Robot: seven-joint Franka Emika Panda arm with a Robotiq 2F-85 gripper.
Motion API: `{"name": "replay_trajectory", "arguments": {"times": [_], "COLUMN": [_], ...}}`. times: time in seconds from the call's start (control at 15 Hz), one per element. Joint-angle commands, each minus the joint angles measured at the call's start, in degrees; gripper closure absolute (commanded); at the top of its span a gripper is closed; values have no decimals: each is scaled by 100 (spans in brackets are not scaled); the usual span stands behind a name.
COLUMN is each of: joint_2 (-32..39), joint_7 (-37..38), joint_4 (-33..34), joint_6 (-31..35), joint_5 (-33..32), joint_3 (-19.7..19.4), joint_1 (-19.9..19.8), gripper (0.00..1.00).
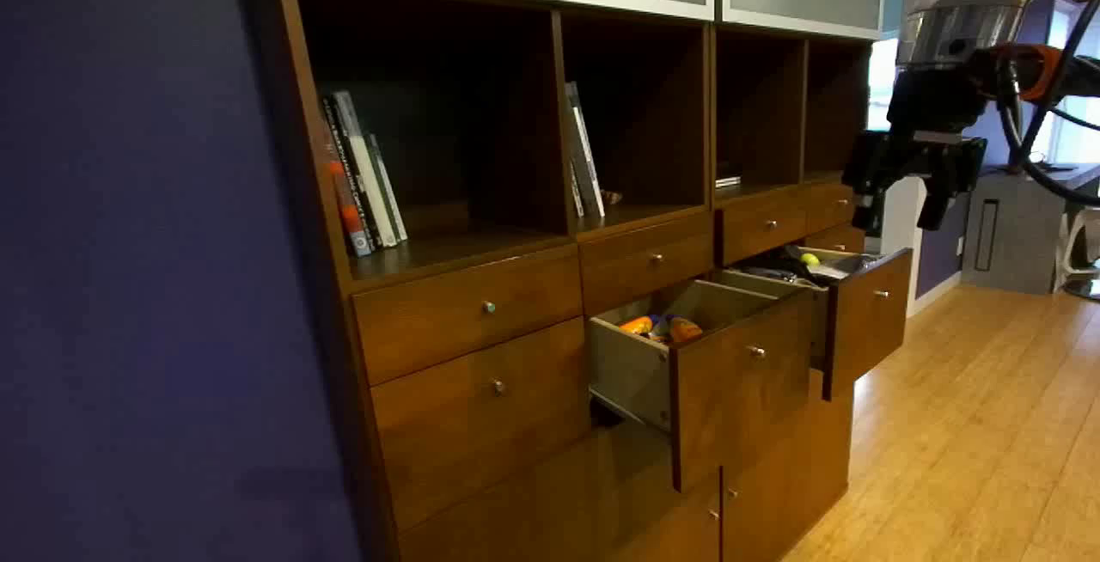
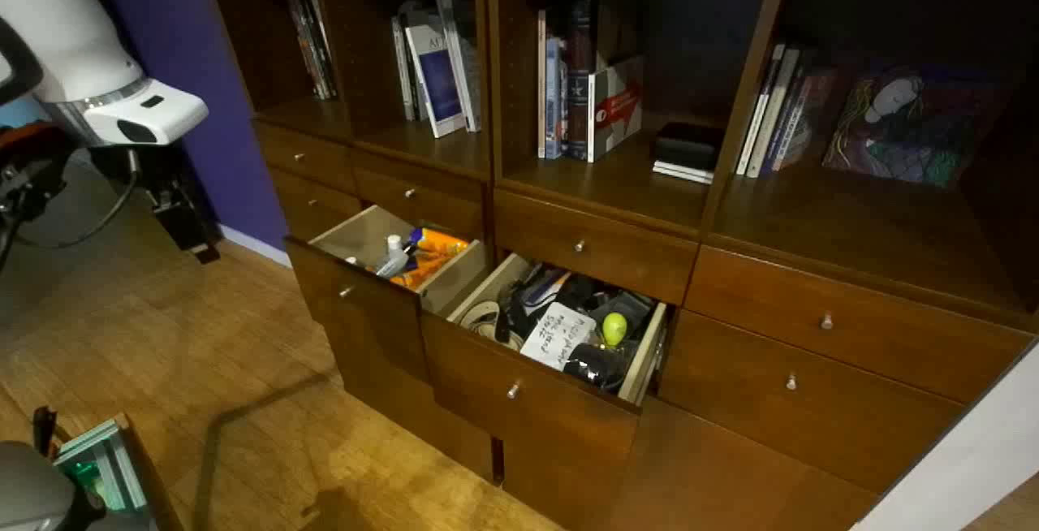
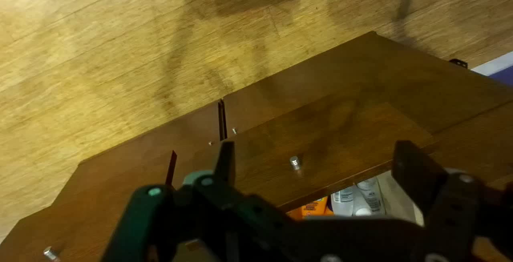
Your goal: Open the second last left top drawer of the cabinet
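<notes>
The cabinet (image 1: pixel 563 115) is a reddish-brown wall unit, also in an exterior view (image 2: pixel 485 68). The drawer (image 1: pixel 623 265) is the shallow one second from the left in the top drawer row, with a small metal knob. It looks shut and also shows in an exterior view (image 2: pixel 438 208). In the wrist view I cannot make it out. My gripper (image 1: pixel 901 210) hangs in the air in front of the cabinet, also in an exterior view (image 2: pixel 185 226). In the wrist view the fingers (image 3: pixel 316 148) are wide apart with nothing between them, above a deep drawer's knob (image 3: pixel 295 162).
Two deeper drawers below are pulled out: one holding bottles (image 1: pixel 739 399), also in an exterior view (image 2: pixel 365 320), and one with mixed items (image 2: pixel 528 401). Both jut out below the shallow row. Books (image 2: pixel 438 68) stand in the cubbies. A teal-edged box (image 2: pixel 114 466) is at lower left.
</notes>
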Motion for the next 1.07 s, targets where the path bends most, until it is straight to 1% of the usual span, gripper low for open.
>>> {"name": "replay_trajectory", "arguments": {"times": [0.0, 0.33, 0.47, 0.8, 1.0], "joint_2": [3, 3, 242, 1292, 2029], "joint_7": [-49, -49, 67, -18, -167], "joint_4": [17, 17, 162, 821, 1166], "joint_6": [-22, -22, 318, 1416, 2136], "joint_5": [46, 46, -94, -191, -415], "joint_3": [46, 46, 203, 505, 605], "joint_1": [-70, -70, -182, -107, -99], "gripper": [0, 0, 0, 0, 0]}}
